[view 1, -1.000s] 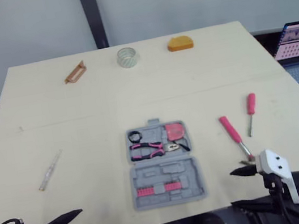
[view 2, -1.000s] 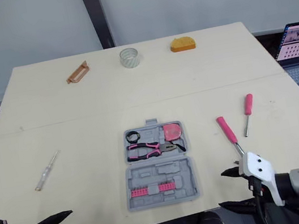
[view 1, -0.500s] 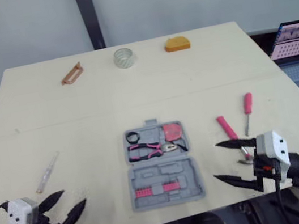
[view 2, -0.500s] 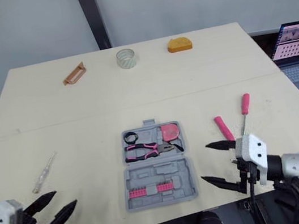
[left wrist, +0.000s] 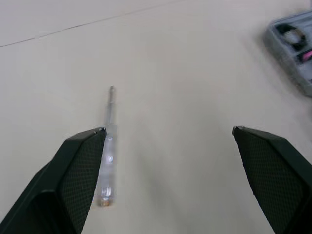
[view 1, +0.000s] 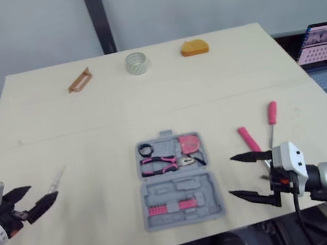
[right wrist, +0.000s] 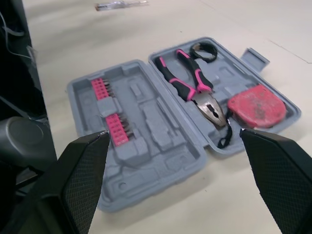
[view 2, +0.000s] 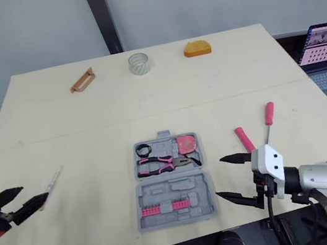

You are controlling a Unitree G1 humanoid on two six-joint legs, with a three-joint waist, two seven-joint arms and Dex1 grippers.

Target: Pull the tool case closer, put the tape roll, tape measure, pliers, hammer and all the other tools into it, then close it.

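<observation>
"When the table was surveyed, where did the tool case lie?"

"Near the front edge, opened flat. Its far half held the pliers, a red tape measure and a small black roll. Its near half held a row of pink bits."

"And the arms?"

"The right gripper hovered just right of the case, fingers wide apart and empty, pointing at its side. The left gripper was well left of the case, likewise spread and empty."

"Loose items?"

"The hammer and a pink screwdriver lay right of the case. A clear glass cup, an orange object and a brown handle sat well beyond the case, at the far edge. A clear-handled tester lay left of the case, alongside one finger of the left gripper rather than centred."

"Your recommendation?"

"In my judgement the step in hand was picking up the tester. The left gripper should shift sideways until the handle sits midway between the fingers. It should then descend until the tips almost meet the table, and close across the handle, not the thin shaft. A slim round item may roll, so a slow closure is advised."
</observation>
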